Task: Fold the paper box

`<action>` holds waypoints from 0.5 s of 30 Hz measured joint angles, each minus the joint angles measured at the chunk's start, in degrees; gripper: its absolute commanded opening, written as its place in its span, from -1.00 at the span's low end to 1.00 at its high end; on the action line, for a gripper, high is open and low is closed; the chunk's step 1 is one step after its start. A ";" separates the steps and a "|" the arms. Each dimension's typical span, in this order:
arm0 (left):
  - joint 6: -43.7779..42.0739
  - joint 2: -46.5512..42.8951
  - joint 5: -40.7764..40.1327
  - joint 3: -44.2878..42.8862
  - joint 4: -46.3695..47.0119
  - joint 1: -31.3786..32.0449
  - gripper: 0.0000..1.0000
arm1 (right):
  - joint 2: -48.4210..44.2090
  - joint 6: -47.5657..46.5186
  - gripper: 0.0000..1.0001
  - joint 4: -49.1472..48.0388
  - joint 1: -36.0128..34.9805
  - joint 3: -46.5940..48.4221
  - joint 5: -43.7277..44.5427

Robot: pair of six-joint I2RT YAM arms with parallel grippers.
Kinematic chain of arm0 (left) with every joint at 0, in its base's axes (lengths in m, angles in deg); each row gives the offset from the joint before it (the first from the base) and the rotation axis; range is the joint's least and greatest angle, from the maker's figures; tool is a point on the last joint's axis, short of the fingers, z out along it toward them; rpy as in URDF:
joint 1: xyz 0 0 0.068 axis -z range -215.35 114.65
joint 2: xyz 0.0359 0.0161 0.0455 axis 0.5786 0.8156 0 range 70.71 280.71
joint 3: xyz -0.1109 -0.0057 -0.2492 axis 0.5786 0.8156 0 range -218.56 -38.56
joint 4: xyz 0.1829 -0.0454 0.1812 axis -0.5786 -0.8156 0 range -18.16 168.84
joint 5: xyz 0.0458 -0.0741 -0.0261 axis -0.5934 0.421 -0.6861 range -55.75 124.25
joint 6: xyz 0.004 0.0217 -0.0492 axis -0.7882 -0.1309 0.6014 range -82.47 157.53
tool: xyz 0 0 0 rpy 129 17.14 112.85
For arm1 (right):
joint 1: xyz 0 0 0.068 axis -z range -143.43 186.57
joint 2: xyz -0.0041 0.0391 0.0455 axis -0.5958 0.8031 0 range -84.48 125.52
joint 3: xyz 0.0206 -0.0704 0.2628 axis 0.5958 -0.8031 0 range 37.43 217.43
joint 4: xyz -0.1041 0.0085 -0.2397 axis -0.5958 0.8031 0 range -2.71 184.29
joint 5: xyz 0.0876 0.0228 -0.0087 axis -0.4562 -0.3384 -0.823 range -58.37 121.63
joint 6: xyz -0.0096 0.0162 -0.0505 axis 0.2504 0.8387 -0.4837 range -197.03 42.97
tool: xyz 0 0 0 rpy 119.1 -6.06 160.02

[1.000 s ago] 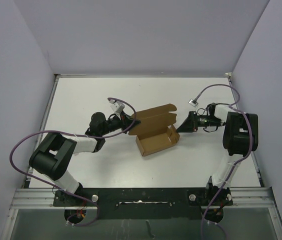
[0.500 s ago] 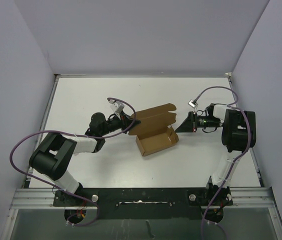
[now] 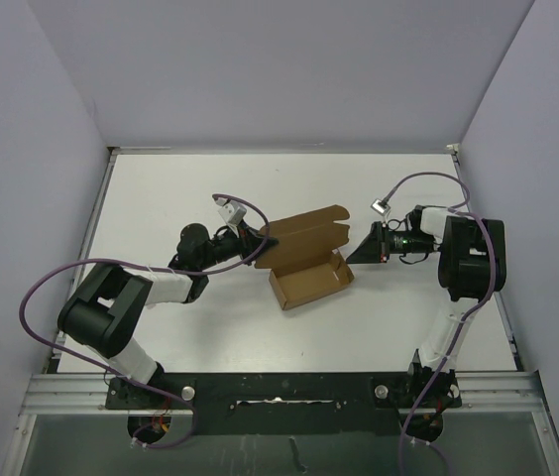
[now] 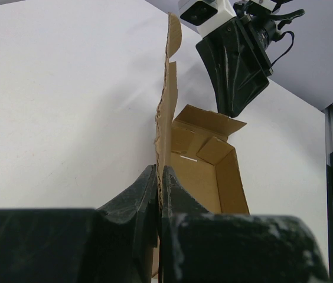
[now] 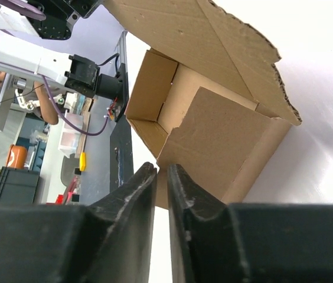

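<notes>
- The lavender walls (image 3: 279,69) close in the white bench (image 3: 161,198) on three sides, and a metal rail (image 3: 279,382) along its near edge carries both arm bases.
- The left arm (image 3: 111,312) reaches forward and to the right, low over the bench. The right arm (image 3: 470,260) folds up and points left toward the middle.
- A purple cable (image 3: 37,297) loops off each arm.
- The paper box (image 3: 307,276), plain brown cardboard, sits near the middle of the bench between the two tools. Its tray is open upward and its lid panel (image 3: 304,230) stands up along the far side.
- In the left wrist view the lid panel shows a ragged, wavy upper edge, and small end flaps are folded inside the far end of the tray.
- The left tool (image 3: 265,241) is clamped on the left end of the upright lid panel, with the cardboard pinched edge-on between its dark fingers (image 4: 137,194).
- The right tool (image 3: 354,258) hovers at the right end of the box, just beside the end flap. Its jaws stand slightly apart with only a thin slit between them, and they hold nothing that can be made out.
</notes>
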 measured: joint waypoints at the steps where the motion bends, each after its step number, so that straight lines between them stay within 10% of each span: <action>1: 0.00 0.00 -0.02 0.00 0.00 0.00 -1.00 | 0.00 0.04 -0.76 -0.02 0.00 0.00 0.02; 15: 0.04 0.00 -0.13 0.00 0.00 0.00 -1.00 | -0.02 5.31 -1.00 -4.96 0.02 -0.24 1.88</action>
